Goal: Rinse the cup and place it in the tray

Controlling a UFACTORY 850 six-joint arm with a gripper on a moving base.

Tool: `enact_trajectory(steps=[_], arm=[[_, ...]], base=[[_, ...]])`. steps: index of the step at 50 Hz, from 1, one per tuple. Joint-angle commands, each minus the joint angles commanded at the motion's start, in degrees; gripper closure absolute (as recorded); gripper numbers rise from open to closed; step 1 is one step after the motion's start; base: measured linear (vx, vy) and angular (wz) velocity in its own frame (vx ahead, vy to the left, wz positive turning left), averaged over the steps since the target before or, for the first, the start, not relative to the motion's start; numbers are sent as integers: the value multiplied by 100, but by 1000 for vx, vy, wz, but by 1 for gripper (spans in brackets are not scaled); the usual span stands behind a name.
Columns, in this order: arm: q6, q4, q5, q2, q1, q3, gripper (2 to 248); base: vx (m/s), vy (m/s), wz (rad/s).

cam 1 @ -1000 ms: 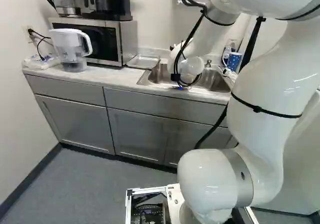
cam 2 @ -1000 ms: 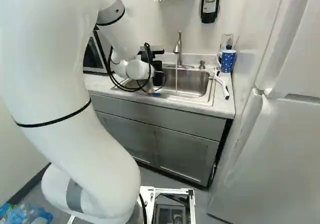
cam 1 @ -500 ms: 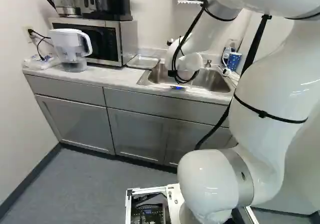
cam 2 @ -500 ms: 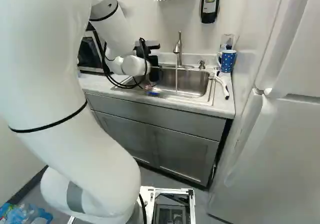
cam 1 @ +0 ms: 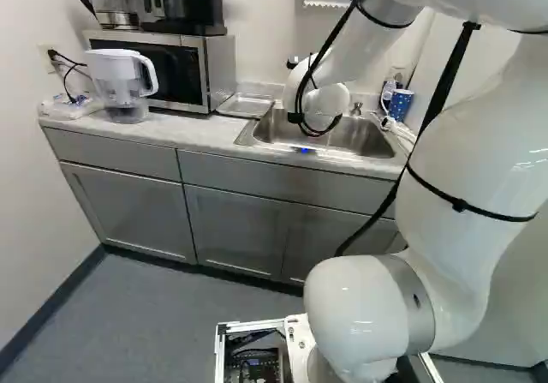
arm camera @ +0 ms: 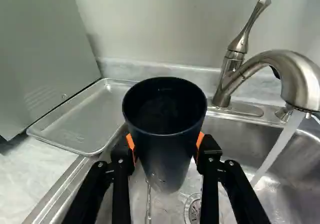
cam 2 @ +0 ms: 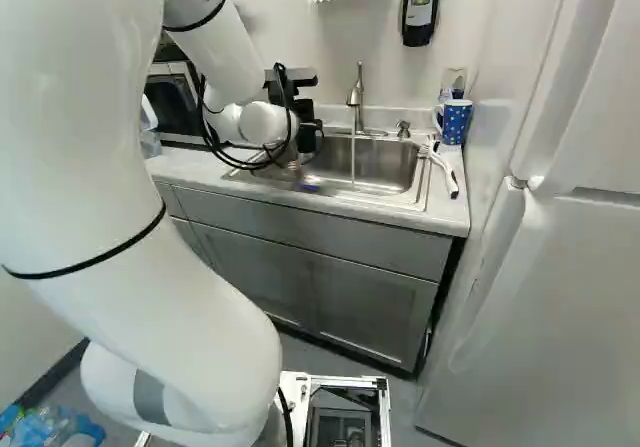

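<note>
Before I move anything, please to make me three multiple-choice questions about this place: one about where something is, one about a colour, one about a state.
1. Where is the tray?
A) on the floor
B) on the counter, by the sink
C) on a shelf

2. What colour is the cup held by the fingers?
A) dark blue
B) yellow
C) white

3. What is the faucet doing?
A) dripping
B) shut off
C) running in a stream

1 B: it lies flat on the countertop, next to the basin.
2 A: its outside shows dark blue, almost black.
3 C: water falls steadily into the basin.
</note>
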Motion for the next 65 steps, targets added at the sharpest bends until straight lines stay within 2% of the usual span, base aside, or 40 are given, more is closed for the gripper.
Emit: enact_trajectory(steps=[19,65], arm=[[0,0,-122,143,23,-98,125],[0,0,-808,360,78,-457,125]], base=[[0,0,0],[0,0,0]])
